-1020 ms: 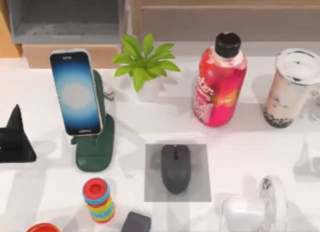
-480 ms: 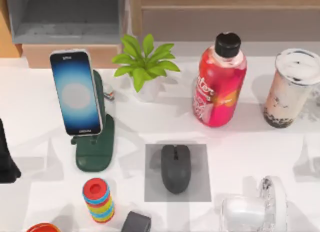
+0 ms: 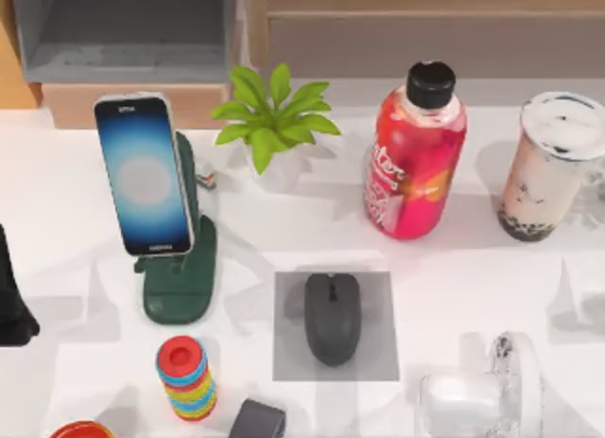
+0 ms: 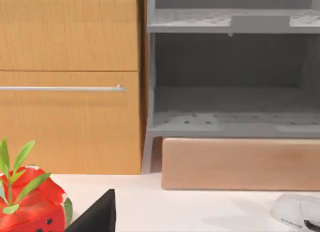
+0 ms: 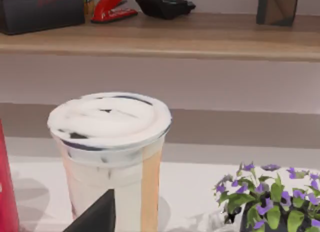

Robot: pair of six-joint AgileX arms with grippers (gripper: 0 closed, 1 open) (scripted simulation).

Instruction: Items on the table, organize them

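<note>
Left tool (image 3: 11,301), grip unreadable, sits left of glowing blue-white smartphone (image 3: 144,176).

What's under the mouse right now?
The mouse lies on a small grey square mat on the white table. The mat's middle is covered by the mouse, so nothing can be told there.

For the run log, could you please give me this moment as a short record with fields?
mouse: dark grey mouse lies on the grey mat, centre front
phone: smartphone upright on the green stand, screen lit, left side
cup: milk-tea cup upright at the far right, lid on
left gripper: left gripper at the table's left edge, holding nothing
other items: red bottle, potted plant
</note>
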